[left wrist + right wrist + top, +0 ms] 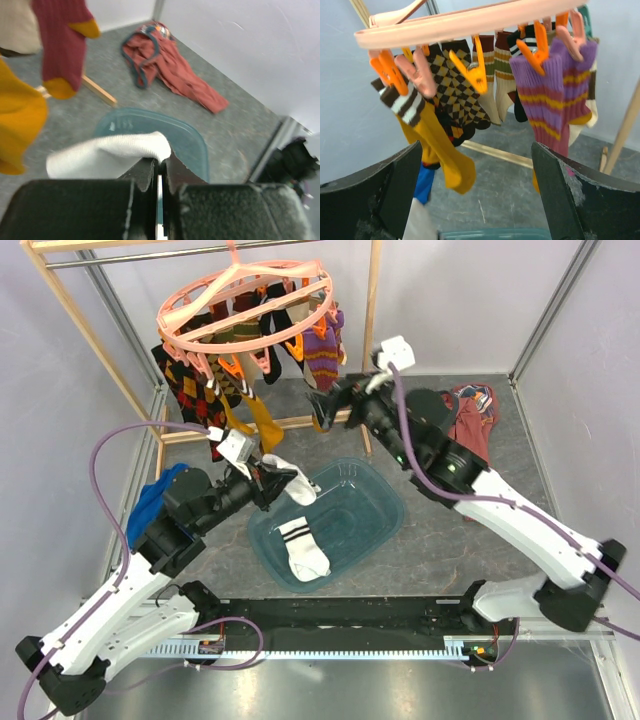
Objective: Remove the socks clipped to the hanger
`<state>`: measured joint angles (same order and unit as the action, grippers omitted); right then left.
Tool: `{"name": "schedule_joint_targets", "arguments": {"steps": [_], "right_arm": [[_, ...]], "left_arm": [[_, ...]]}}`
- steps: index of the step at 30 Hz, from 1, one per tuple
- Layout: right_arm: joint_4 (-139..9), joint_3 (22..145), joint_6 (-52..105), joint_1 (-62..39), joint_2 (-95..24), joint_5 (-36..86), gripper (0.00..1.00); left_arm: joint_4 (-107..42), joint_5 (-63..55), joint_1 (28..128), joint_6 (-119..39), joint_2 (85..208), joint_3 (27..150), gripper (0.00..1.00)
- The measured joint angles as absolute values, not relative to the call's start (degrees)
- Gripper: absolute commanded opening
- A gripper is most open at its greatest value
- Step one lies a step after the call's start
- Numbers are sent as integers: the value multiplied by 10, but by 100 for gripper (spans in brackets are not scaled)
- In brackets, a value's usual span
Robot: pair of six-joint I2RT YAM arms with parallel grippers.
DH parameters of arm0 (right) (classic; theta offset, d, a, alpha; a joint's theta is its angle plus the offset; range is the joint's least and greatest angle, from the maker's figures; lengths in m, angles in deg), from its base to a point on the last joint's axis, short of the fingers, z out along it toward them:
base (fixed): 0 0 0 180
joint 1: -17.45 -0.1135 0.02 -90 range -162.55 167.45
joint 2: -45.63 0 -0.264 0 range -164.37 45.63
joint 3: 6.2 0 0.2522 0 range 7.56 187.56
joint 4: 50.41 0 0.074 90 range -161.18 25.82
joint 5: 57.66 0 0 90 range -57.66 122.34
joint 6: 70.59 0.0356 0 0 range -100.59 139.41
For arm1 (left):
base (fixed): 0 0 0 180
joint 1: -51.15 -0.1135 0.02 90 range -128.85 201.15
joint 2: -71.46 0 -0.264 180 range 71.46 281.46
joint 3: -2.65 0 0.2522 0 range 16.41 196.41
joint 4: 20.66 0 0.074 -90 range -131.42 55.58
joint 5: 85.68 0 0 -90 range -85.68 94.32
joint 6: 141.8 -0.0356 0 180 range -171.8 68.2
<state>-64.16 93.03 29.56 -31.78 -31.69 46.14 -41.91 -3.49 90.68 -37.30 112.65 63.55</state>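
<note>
Left gripper (161,167): my jaws are clenched on a white sock (112,154); the cloth is pinched at one end and the rest trails off to the side.
Left gripper position: I hold it above the far-left rim of the teal bin (385,490), below the hanger (245,305).
Right gripper (476,150): released, my fingers (385,195) spread wide with nothing between them.
Right gripper position: raised beneath the ring's right side, facing the hanging socks and apart from them.
Hanger: hooked on the rail of the wooden rack (375,300), ring roughly level.
Socks on the hanger: a purple striped sock (555,95) held by an orange clip (535,50) and a pink one; an argyle sock (452,92) near the middle; a mustard sock (445,150) with a brown-and-white striped cuff on the left. More socks hang behind; I cannot count them.
Sock in the bin: one striped white sock (303,545) lies flat on the bottom.
Other cloth: a maroon garment (470,420) lies on the table at far right; a blue cloth (155,500) lies by my left arm.
</note>
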Motion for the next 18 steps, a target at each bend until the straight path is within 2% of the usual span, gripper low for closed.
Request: {"name": "schedule_joint_targets", "arguments": {"steps": [7,11,14,15,17,18], "right_arm": [[-643,737,336,-318,-153,462,98],[-665,689,344,-318,-96,469,98],[-674,680,344,-318,-80,474,98],[-679,679,344,-318,-78,475,98],[-685,676,344,-318,-78,475,98],[-688,675,344,-318,-78,475,98]], "left_arm": [[-451,-114,907,-336,1144,612,6],[-459,-140,907,-317,1170,595,9],[-462,-160,907,-306,1199,583,19],[-465,-169,907,-303,1211,582,30],[-466,-187,907,-297,1232,580,43],[-468,-193,907,-295,1239,579,56]]}}
